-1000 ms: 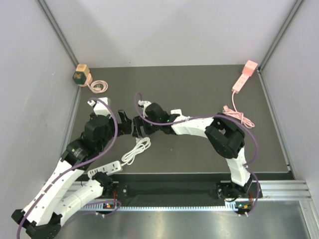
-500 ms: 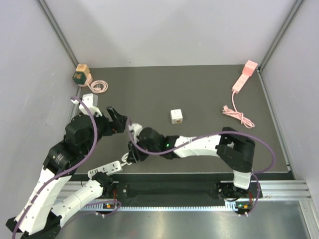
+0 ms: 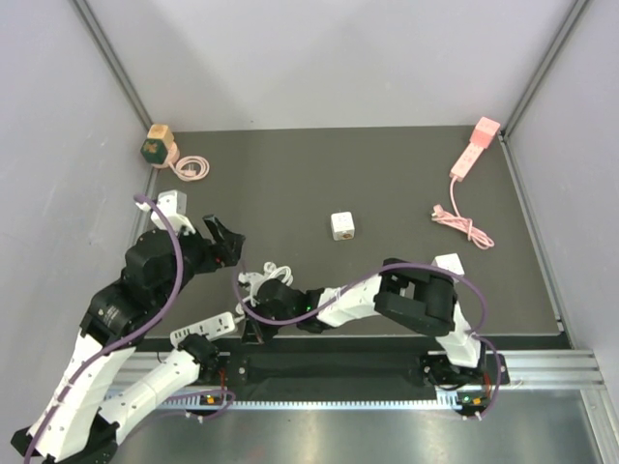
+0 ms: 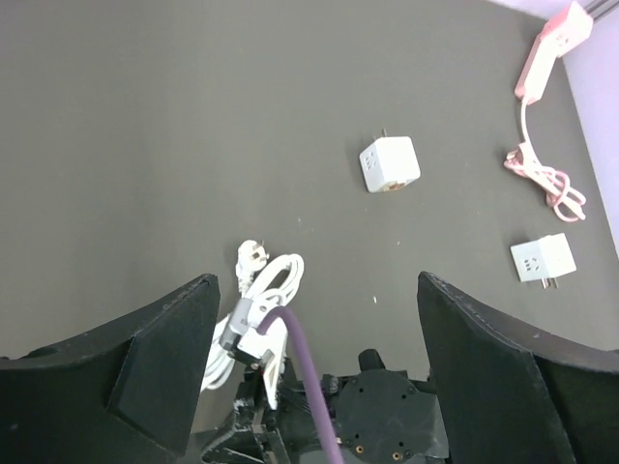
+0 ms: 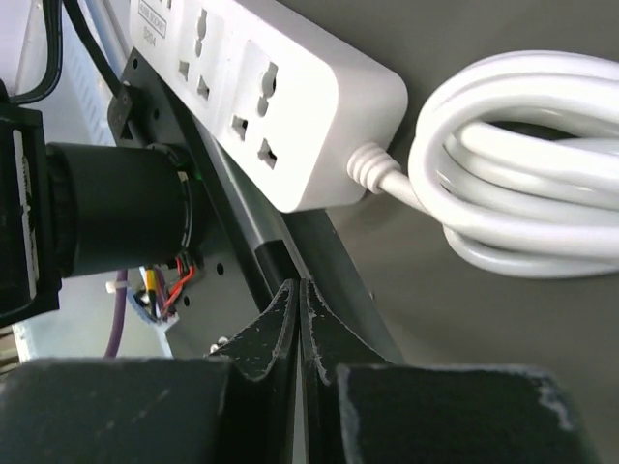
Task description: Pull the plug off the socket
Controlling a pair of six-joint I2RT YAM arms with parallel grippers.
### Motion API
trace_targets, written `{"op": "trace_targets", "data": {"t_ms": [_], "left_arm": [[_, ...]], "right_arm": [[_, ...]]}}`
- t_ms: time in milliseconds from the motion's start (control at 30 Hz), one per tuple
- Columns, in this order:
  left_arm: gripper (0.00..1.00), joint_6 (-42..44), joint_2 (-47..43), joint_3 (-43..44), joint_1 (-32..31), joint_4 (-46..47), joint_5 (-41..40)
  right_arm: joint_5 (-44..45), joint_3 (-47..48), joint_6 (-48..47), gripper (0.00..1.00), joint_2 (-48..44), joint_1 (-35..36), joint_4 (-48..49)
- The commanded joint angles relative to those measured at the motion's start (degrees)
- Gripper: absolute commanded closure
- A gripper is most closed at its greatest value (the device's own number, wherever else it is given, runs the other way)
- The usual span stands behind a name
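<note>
While the right end effector (image 3: 253, 331) sits low by the white power strip (image 3: 203, 327) at the table's (image 3: 387, 174) near edge, the left end effector (image 3: 224, 242) hangs spread wide nearby. Left wrist: a glossy coiled cable (image 4: 276, 290), its plug (image 4: 253, 255) lying loose, well apart from the boxy white cube socket (image 4: 390, 164). Right wrist: fingers (image 5: 276, 319) pinched shut on nothing; the strip's smooth outlets look empty, probably. Any further pull wants a braced socket, straight out.
</note>
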Motion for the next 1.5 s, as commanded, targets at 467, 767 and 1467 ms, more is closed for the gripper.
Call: {"op": "trace_targets", "data": {"t_ms": [467,767,1467], "left_arm": [[0.14,0.9,3.1,1.1,0.2,1.2,0.1],[0.14,-1.0,1.6,1.7,0.2,-1.5,-4.0],[0.12,-6.3,27.3,6.6,10.6,10.4,-10.1]], "right_arm": [[1.3,18.1,8.0,1.0,13.7,-3.7,15.8],[-4.8,27.2,9.0,1.0,19.0,-4.8,14.2],[-0.8,-5.0,-20.0,0.06,-30.9,-18.4,-16.1]]}}
